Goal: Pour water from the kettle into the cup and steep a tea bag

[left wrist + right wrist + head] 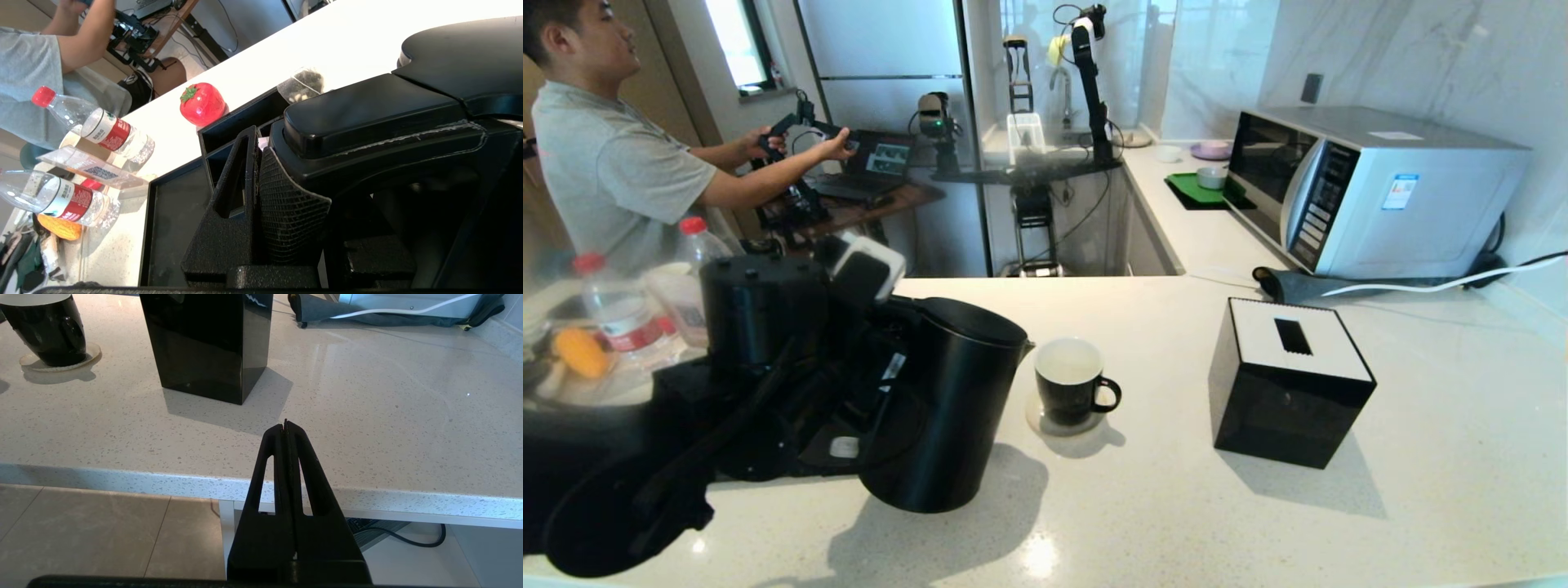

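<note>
The matte black kettle (947, 400) leans toward the cup, its spout (1027, 346) close to the rim. My left gripper (286, 143) is shut on the kettle's loop handle (367, 118), and its meshed pad (286, 204) presses against the handle. The black cup (1068, 380) with a white inside stands upright on a pale coaster, its ear handle facing right; it also shows in the right wrist view (45, 330). A translucent tea bag (302, 81) of dark leaves sits in the black compartment box (175, 212). My right gripper (285, 424) is shut and empty at the counter's front edge.
A black tissue box (1286, 384) with a white top stands right of the cup. A microwave (1372, 188) and a grey cloth (1298, 286) are at the back right. Water bottles (621, 310) and a red tomato-shaped thing (202, 103) lie left. A person (596, 163) stands beyond the counter.
</note>
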`<state>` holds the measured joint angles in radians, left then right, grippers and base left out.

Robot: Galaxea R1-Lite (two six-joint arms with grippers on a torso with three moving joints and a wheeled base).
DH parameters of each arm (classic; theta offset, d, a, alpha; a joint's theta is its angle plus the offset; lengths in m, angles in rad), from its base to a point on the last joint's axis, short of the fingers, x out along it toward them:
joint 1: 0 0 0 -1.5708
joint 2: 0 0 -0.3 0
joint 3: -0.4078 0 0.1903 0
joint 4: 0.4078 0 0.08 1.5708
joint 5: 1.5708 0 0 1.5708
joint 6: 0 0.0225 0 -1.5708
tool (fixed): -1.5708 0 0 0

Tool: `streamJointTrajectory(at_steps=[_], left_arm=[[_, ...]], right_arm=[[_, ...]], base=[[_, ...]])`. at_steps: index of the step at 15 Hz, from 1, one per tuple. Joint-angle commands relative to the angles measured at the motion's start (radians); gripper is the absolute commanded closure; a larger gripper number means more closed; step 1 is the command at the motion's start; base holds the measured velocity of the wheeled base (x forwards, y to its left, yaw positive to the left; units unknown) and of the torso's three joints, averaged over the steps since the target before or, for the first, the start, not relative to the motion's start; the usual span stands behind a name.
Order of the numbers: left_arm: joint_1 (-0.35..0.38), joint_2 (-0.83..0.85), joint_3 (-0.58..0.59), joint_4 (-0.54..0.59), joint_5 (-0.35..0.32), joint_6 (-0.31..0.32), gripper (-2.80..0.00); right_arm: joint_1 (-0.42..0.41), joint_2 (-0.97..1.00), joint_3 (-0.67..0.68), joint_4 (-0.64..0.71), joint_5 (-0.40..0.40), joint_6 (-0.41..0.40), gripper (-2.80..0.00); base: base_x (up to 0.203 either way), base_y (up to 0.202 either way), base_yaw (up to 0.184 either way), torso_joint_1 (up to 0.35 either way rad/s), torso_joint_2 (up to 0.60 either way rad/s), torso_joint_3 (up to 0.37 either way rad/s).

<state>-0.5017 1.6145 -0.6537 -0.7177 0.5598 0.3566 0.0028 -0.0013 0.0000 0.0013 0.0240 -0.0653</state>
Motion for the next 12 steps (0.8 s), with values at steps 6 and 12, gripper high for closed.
streamJointTrajectory(at_steps=[6, 12], left_arm=[[0.002, 0.036, -0.036, 0.004, 0.004, 0.028, 0.0], [0.0, 0.062, -0.09, 0.061, 0.003, 0.033, 0.0]], right_arm=[[0.0, 0.001, 0.0, 0.0, 0.001, -0.001, 0.0], [0.0, 0.001, 0.0, 0.0, 0.001, -0.001, 0.0]], base=[[0.0, 0.0, 0.0, 0.0, 0.0, 0.0], [0.0, 0.0, 0.0, 0.0, 0.0, 0.0]])
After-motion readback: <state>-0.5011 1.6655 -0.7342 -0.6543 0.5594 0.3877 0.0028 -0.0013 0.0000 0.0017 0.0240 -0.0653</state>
